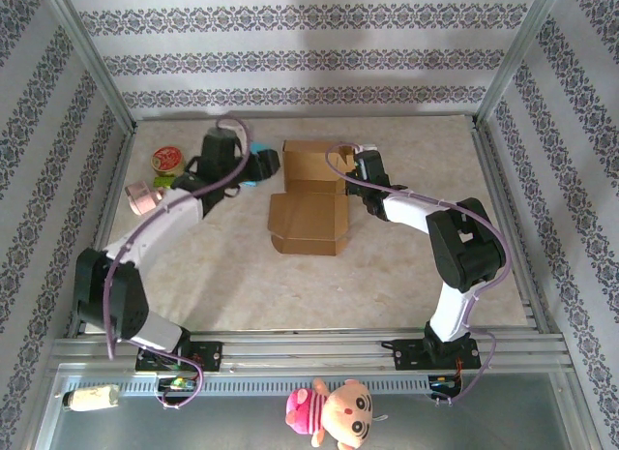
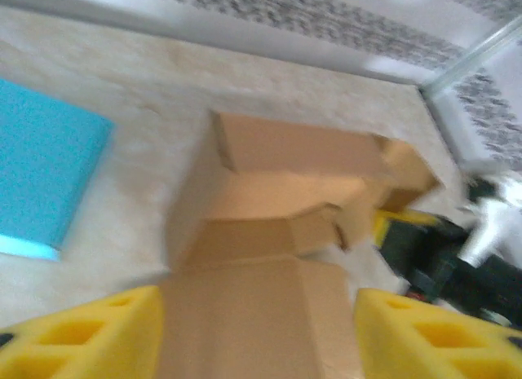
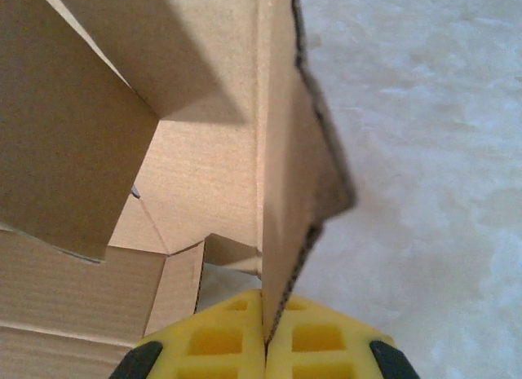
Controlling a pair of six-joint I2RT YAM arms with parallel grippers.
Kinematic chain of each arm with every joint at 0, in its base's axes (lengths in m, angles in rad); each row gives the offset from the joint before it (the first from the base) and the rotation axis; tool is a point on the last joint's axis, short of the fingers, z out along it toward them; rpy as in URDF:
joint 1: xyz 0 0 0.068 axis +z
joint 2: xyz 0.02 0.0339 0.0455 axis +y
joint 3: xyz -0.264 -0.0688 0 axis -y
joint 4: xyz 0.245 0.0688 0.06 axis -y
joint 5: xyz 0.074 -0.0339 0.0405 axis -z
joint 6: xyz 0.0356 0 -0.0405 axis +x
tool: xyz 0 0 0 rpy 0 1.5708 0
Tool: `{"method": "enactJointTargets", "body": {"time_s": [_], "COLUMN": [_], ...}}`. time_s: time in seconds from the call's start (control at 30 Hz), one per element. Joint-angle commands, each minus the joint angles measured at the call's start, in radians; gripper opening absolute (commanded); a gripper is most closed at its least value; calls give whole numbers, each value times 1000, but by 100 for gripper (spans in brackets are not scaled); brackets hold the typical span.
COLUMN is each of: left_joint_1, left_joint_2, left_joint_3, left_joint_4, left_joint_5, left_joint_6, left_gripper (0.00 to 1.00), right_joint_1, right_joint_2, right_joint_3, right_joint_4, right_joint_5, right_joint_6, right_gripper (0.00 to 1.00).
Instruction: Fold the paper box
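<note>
With my right gripper (image 3: 265, 334) clamped on the side flap (image 3: 281, 151) of the cardboard box (image 1: 309, 213) and my left gripper (image 2: 257, 330) parted, I'm probably mid-fold, needing an inward swing next.

Paper box (image 1: 311, 200) on beige table (image 1: 290, 285)

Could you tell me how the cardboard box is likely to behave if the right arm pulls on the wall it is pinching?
Probably light: the cardboard box is thin, empty corrugated board, so it may slide across the smooth table. The wall pinched by the right end effector is a single sheet, likely to flex at its creases.
</note>
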Motion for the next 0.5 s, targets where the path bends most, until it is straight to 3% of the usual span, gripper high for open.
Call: {"method": "enactJointTargets", "body": {"time_s": [0.0, 0.1, 0.2, 0.4, 0.47], "left_joint_1": [-138, -216, -264, -271, -267], "left_joint_2": [93, 248, 376, 563, 609], "left_joint_3": [-77, -10, 86, 200, 225], "left_joint_4": [85, 111, 121, 125, 75], "left_joint_5": [-39, 2, 46, 147, 125], "left_joint_6": [-67, -111, -99, -86, -51], "left_gripper": [31, 1, 0, 0, 0], "right_joint_1": [-1, -1, -6, -7, -7], "right_joint_2": [-36, -51, -58, -69, -73], "right_joint_3": [-5, -19, -29, -35, -32], "right_joint_4": [-19, -25, -30, -44, -56], "right_joint_5": [-32, -26, -9, -12, -12], "right_joint_6": [-26, -26, -20, 7, 18], "right_gripper": [4, 4, 4, 4, 4]}}
